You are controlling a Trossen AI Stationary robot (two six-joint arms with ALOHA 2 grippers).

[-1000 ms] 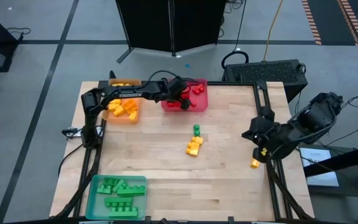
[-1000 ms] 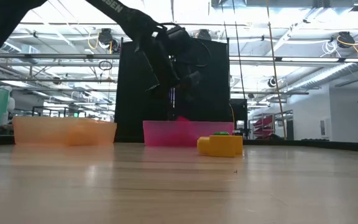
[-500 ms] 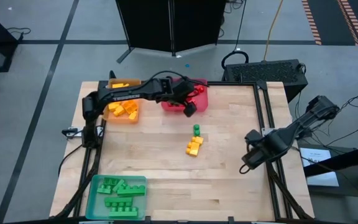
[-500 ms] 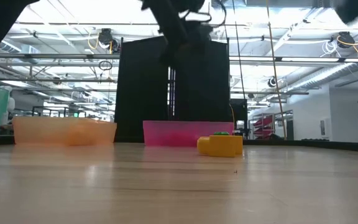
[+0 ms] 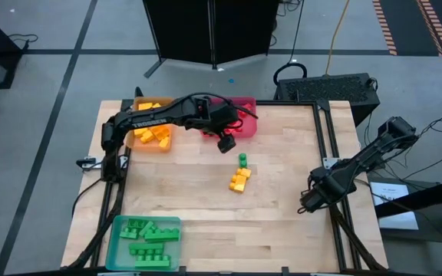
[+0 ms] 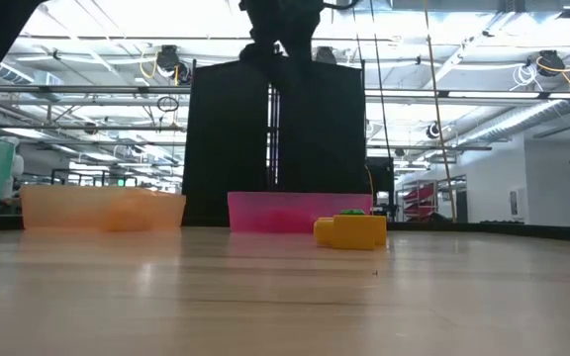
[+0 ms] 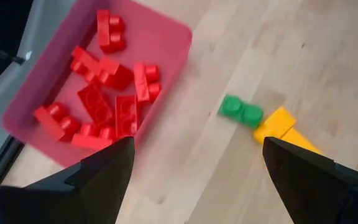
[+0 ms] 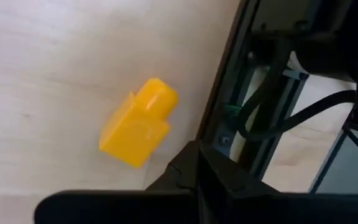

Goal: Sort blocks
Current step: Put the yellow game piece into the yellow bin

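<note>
Blocks were spread over five places on the counter [image 5: 282, 222]. Red blocks [image 7: 107, 102] lay piled in the pink tray [image 5: 245, 129] at the middle of the far edge. Yellow-orange blocks [image 5: 153, 135] sat in the orange tray [image 5: 150, 146] near the far left corner, and green blocks [image 5: 146, 238] lay in the teal tray [image 5: 115, 245] at the near left corner. Loose items remained near the centre: one green block [image 5: 242, 160] and, touching it on the near side, a small clump of yellow blocks [image 5: 240, 180]. In the left wrist view the green piece [image 7: 241, 111] touched the yellow clump [image 7: 281, 126], both apart from the pink tray. One more yellow block [image 8: 139, 123] lay alone at the right edge, just beside the metal frame rail [image 8: 229, 118]; it showed in the right wrist view only.

Left pincer [image 5: 225, 142] hung above bare wood just off the pink tray's near rim, between that tray and the loose central blocks. Its fingers [image 7: 104, 171] stood wide apart with nothing between them.

Right pincer [image 5: 307, 205] was at the right edge, over the spot where the lone yellow block lay. Its jaws were fully closed. It was not gripping that block, which rested flat on the wood.

In the low view, the pink tray [image 6: 285, 213] and the yellow clump [image 6: 349, 230] with the green piece behind it stood mid-counter, with the orange tray [image 6: 102, 210] further left.
</note>
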